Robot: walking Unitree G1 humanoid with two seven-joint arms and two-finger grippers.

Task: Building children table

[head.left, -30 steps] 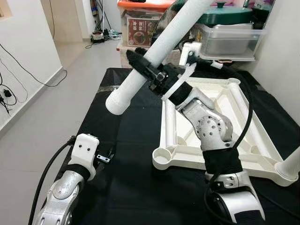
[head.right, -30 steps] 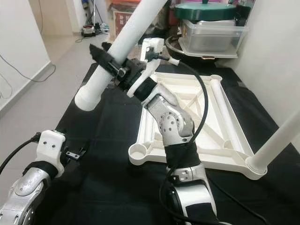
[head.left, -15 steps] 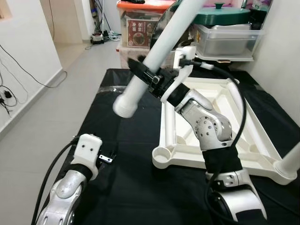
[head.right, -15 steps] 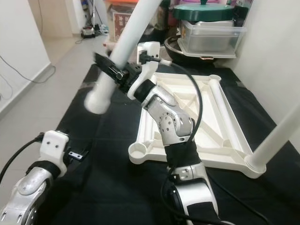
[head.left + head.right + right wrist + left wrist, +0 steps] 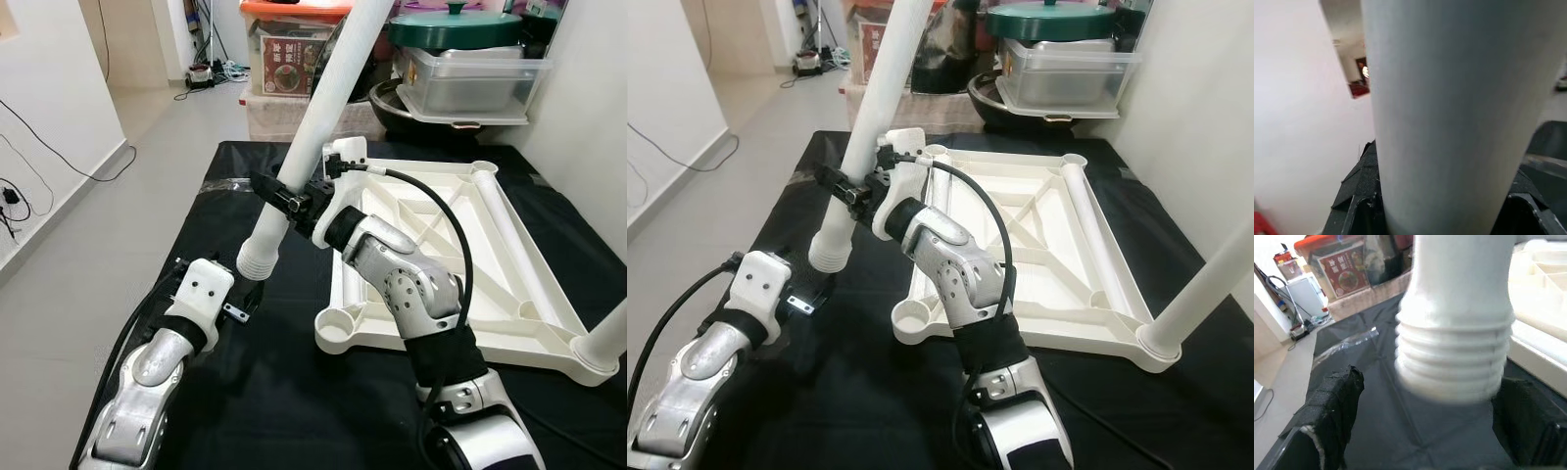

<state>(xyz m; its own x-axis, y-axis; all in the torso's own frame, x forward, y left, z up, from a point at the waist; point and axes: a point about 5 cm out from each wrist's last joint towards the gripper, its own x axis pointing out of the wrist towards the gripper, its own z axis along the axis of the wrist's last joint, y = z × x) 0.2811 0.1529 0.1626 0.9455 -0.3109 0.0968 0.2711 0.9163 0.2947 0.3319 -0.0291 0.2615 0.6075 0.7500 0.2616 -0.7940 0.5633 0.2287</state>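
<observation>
Our right gripper (image 5: 286, 201) clamps the long white threaded plastic table leg (image 5: 312, 139); our left gripper (image 5: 1415, 431) spreads wide below its threads.

a white table leg (image 5: 313, 137), long and tubular with a ribbed threaded lower end, tilts steeply, its top leaning toward 1 o'clock. the upturned white table top (image 5: 460, 264) lies flat at 3 o'clock of it, an empty round corner socket (image 5: 336, 328) nearest, with another leg (image 5: 609, 338) standing in its near right corner.

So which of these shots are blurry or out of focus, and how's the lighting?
Left wrist view: the table leg's threaded end is soft and out of focus. Right wrist view: the leg is a featureless blur, the wall behind washed out. Both eye views: sharp and evenly lit, the table frame crisp on the black cloth.
</observation>
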